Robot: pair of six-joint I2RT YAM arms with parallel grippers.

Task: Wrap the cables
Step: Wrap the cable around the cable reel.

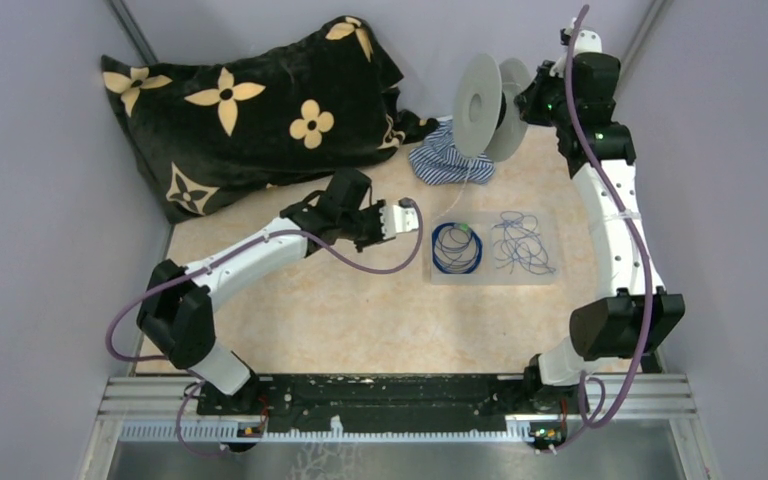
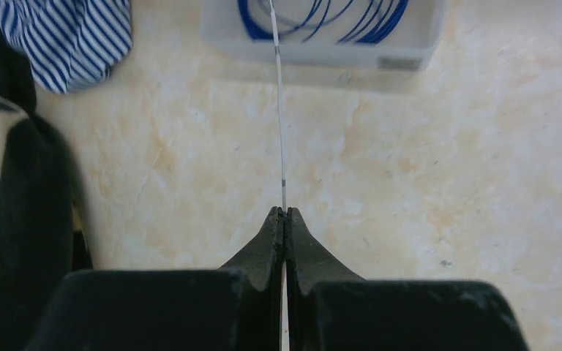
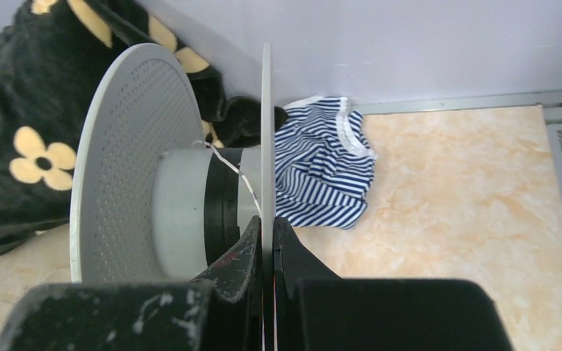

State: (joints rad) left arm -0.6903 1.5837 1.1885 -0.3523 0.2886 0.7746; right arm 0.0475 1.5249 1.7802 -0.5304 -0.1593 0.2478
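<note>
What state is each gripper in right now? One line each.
Left gripper: closed, holding the thin whitish cable.
Right gripper: closed on the spool, gripping its flange.

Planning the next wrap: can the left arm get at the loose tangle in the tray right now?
Probably not freely: the left gripper is shut on a whitish wire, and the blue coil lies between it and the tangle.

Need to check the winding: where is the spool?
Top view: the spool is at the far side, right of the black blanket and behind the striped cloth, its flange clamped in the right pincer.
</note>
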